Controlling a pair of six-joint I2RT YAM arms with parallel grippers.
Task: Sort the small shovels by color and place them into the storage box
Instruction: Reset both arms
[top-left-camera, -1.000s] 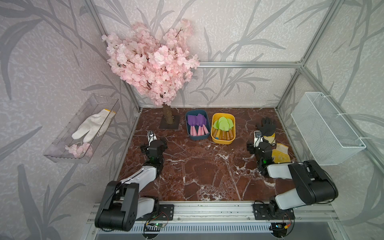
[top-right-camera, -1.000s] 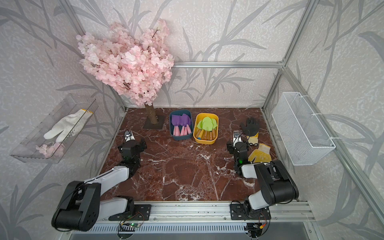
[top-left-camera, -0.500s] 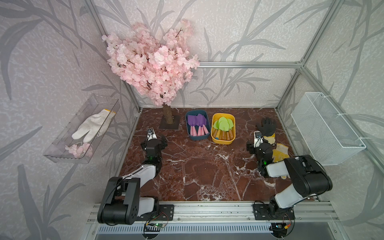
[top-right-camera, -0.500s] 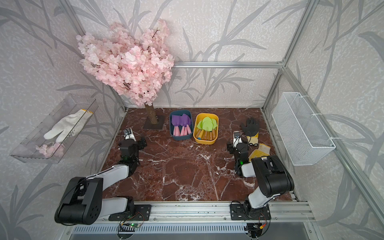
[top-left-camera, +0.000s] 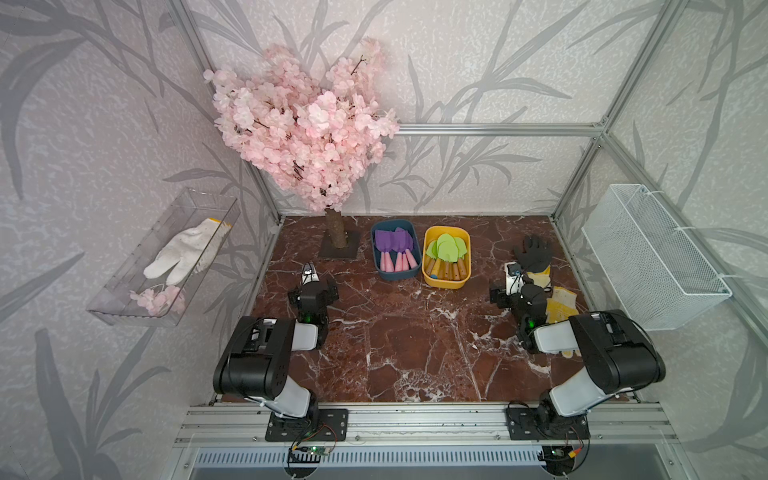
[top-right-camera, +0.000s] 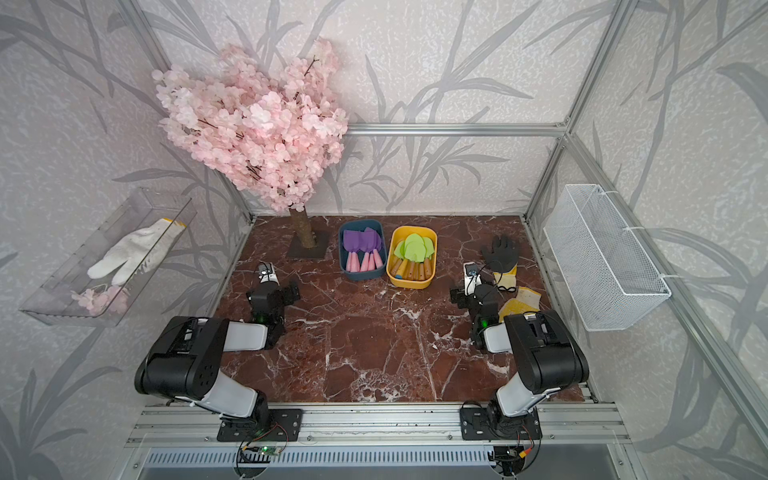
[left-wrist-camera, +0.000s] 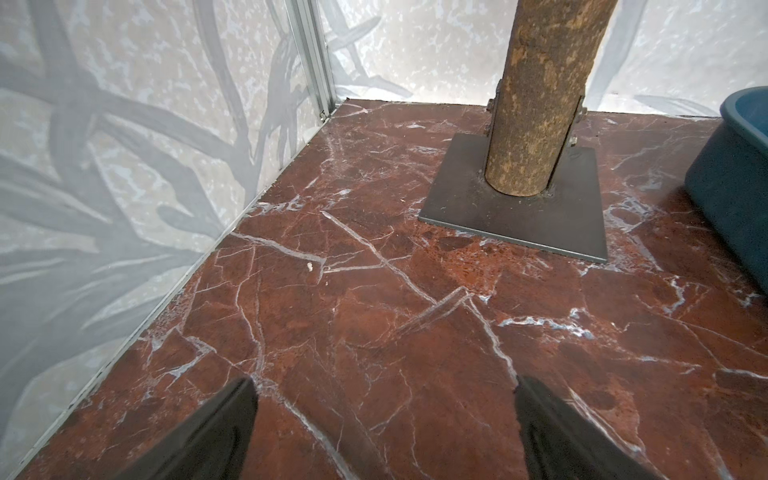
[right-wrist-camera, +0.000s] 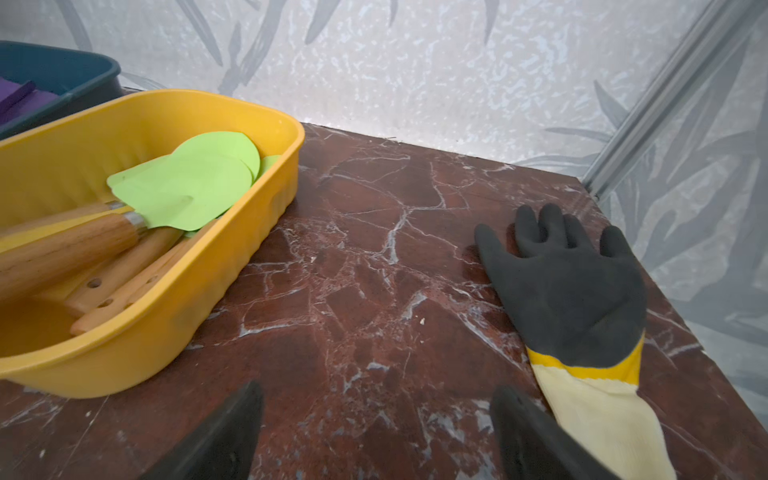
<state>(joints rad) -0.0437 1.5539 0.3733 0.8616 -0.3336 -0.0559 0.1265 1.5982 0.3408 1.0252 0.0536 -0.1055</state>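
Several purple small shovels (top-left-camera: 395, 243) with pink handles lie in the blue storage box (top-left-camera: 376, 262), seen in both top views. Several green small shovels (top-left-camera: 446, 249) with wooden handles lie in the yellow storage box (top-left-camera: 465, 274) beside it. The right wrist view shows the green shovels (right-wrist-camera: 195, 183) inside the yellow box (right-wrist-camera: 232, 266) and a purple blade (right-wrist-camera: 25, 99). My left gripper (top-left-camera: 312, 291) is open over bare marble near the tree base, empty (left-wrist-camera: 384, 386). My right gripper (top-left-camera: 515, 291) is open and empty (right-wrist-camera: 376, 392), between the yellow box and a black glove.
A pink blossom tree's trunk (left-wrist-camera: 540, 95) stands on a metal plate (left-wrist-camera: 515, 224) ahead of the left gripper, next to the blue box (left-wrist-camera: 739, 166). A black glove (right-wrist-camera: 569, 282) and yellow gloves (top-left-camera: 561, 303) lie at the right. A wire basket (top-left-camera: 648, 257) and a clear tray (top-left-camera: 166, 257) hang on the walls.
The left arm has moved, its elbow drawing away from the front rail. The grippers stay almost where they were. The right jaws stand a little wider.
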